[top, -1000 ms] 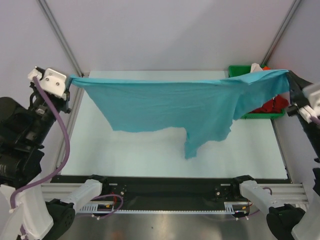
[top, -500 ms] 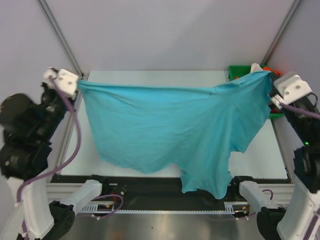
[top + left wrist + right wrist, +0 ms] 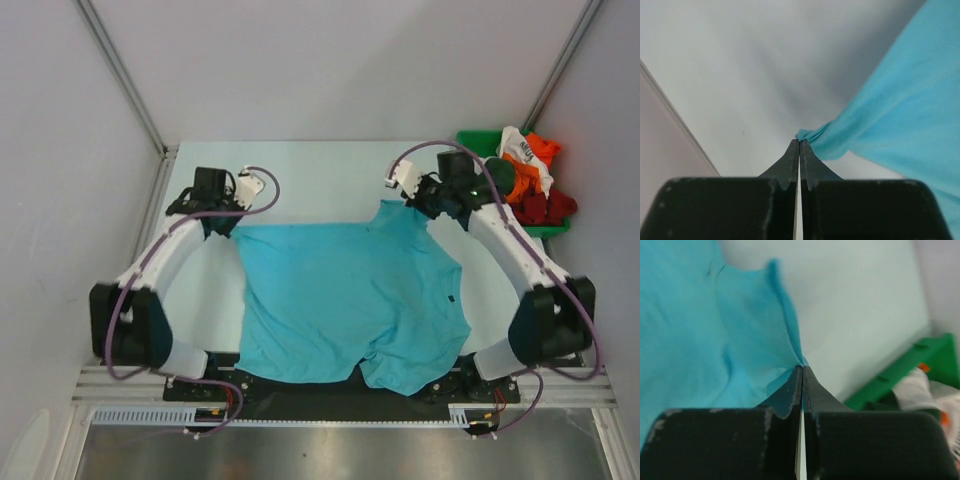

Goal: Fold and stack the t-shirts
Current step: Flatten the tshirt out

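The turquoise t-shirt hangs spread over the white table, its near edge draped over the front rail. My left gripper is shut on the shirt's far left corner, a little above the table. My right gripper is shut on the far right corner, also above the table. More t-shirts, orange, red and white, are heaped in the green bin at the far right.
The green plastic bin stands at the table's far right corner, and shows in the right wrist view. Grey frame posts rise at both far corners. The black front rail runs along the near edge.
Both arms have swung down and inward, lowering the turquoise shirt from hanging stretched in the air to being held spread lower over the table. Both grippers still hold its corners.
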You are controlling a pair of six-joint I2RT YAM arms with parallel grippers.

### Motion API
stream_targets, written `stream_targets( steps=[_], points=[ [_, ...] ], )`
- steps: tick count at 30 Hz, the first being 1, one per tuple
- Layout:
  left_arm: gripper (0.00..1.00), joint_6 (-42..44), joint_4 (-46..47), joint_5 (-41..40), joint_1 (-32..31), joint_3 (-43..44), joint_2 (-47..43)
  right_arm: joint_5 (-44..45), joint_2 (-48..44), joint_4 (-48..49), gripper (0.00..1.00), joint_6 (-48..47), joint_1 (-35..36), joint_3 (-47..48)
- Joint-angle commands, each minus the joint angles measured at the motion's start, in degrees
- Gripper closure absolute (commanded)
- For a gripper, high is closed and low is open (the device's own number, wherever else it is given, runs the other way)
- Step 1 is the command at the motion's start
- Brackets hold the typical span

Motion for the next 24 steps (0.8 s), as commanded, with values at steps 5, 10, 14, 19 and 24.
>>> stream_targets(
  steps=[5, 10, 14, 19, 24],
  points=[
    [1.00, 0.2, 9.2, -2.9, 5.6, 19.5, 27.7, 5.5, 21.1, 9.9, 1.00, 0.5, -0.1, 11.1],
    [1.00, 0.5, 7.6, -3.5, 6.1, 31.1, 38.0, 8.5, 31.0, 14.0, 1.00, 0.6, -1.2, 20.0],
    [1.00, 0.1, 4.9, -3.5, 6.2, 38.4, 43.5, 9.9, 38.8, 12.2, 1.00, 0.6, -2.0, 28.8],
    [1.00, -0.8, 4.3, -5.0, 6.4, 44.4, 48.8, 11.7, 47.7, 13.6, 1.00, 0.3, -2.5, 36.3],
    [1.00, -2.1, 1.6, -7.0, 6.5, 55.2, 55.2, 12.4, 54.9, 13.8, 1.00, -0.2, -3.1, 46.4]
  ],
)
